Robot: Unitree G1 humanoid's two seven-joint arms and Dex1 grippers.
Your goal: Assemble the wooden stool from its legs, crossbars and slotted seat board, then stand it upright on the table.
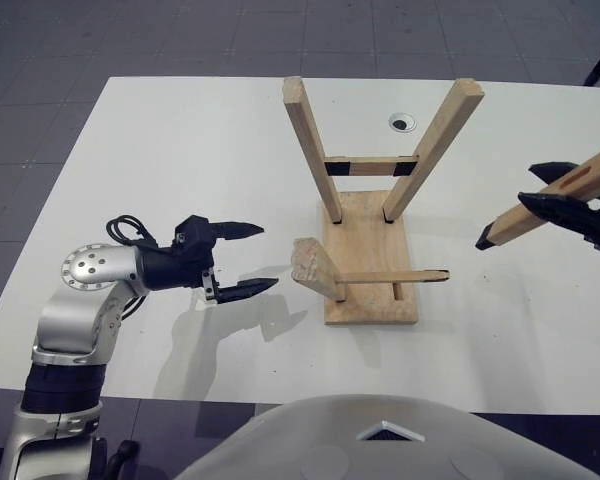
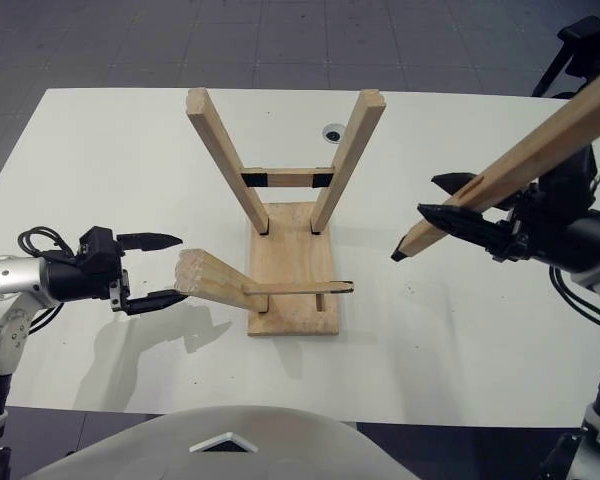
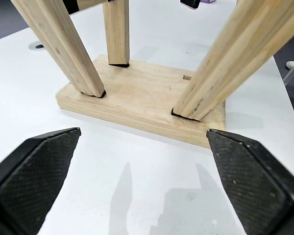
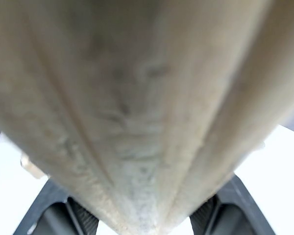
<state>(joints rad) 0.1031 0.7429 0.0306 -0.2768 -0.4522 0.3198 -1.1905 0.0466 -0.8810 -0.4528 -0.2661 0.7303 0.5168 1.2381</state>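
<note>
Left gripper (image 1: 270,256) hangs open just left of seat board (image 1: 370,250), which lies flat with three legs (image 1: 315,268) slotted in; right gripper (image 2: 442,197), well right of board, clamps fourth leg (image 2: 520,163) near its dark-tipped end: stiff, light wood, probably steadier held mid-shaft.

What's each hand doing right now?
Left hand: open, holding nothing.
Right hand: closed on a wooden leg.
</note>
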